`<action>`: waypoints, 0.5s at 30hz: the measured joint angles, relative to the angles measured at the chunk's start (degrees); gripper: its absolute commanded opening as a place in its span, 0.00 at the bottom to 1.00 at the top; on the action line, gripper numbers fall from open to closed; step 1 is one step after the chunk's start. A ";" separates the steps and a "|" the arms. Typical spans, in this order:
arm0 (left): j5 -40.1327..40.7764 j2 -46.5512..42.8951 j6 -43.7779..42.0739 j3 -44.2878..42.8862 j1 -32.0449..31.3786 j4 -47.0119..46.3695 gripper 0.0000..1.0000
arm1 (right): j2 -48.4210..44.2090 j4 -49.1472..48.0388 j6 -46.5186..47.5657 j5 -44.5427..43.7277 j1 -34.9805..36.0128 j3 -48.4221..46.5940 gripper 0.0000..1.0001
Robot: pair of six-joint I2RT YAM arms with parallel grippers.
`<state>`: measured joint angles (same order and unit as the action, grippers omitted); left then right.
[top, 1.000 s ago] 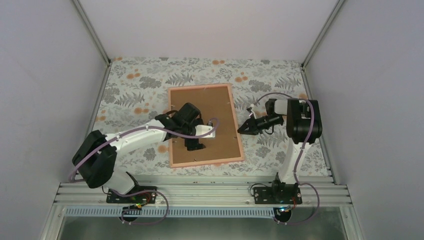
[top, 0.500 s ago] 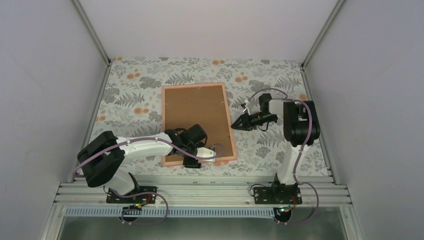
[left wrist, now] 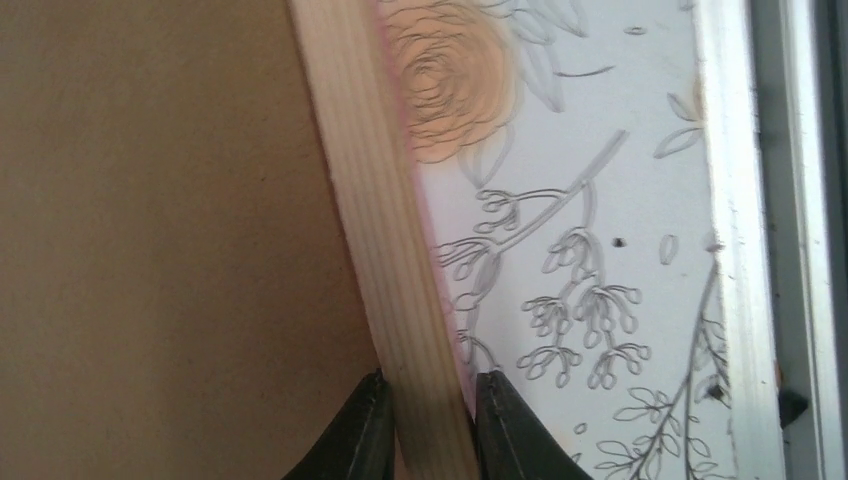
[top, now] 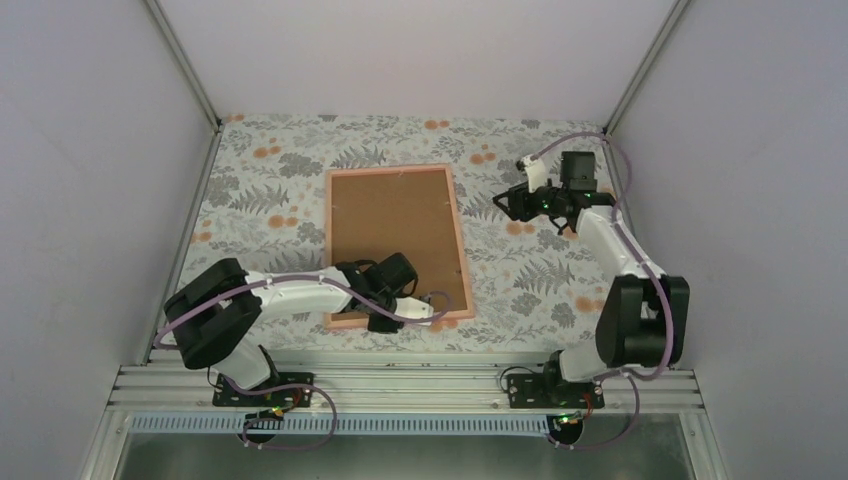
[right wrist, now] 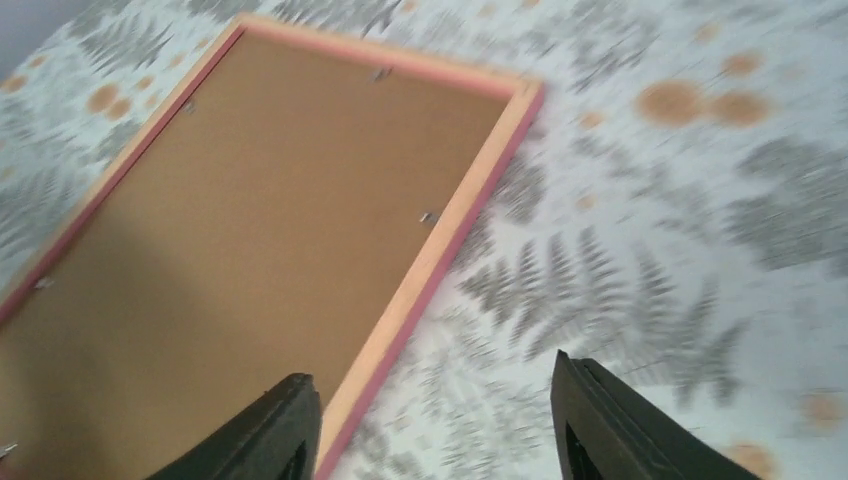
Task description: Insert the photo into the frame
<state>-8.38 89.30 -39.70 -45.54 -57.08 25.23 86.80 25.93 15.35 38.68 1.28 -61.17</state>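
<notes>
Frame (top: 460, 240) face-down on table, its near rail pinched by the left gripper (left wrist: 432, 420).

The pink frame lies flat on the floral tablecloth (top: 270, 170), middle of the table, long side running away from the arm bases. The brown backing board (top: 392, 225) fills its opening and faces up. In the left wrist view, the left arm's two dark fingers (left wrist: 365, 430) straddle the pale wooden rail (left wrist: 385, 230), one on the board side and one on the cloth side, both pressed against it at a narrow opening. The right gripper (right wrist: 435, 425) is well apart from the frame, off its far right corner and above the cloth. Its jaws stand wide and hold nothing. Its wrist view looks down on the frame's far end (right wrist: 440, 250).
</notes>
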 measured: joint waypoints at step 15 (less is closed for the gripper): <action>-10.86 4.07 -3.21 -17.86 11.63 18.93 0.02 | -5.40 4.24 19.78 2.56 -5.55 -10.01 1.00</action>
<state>-19.25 93.36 -42.92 -63.40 -45.45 44.16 81.41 30.17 35.14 41.23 -4.27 -71.18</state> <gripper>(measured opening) 0.154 0.998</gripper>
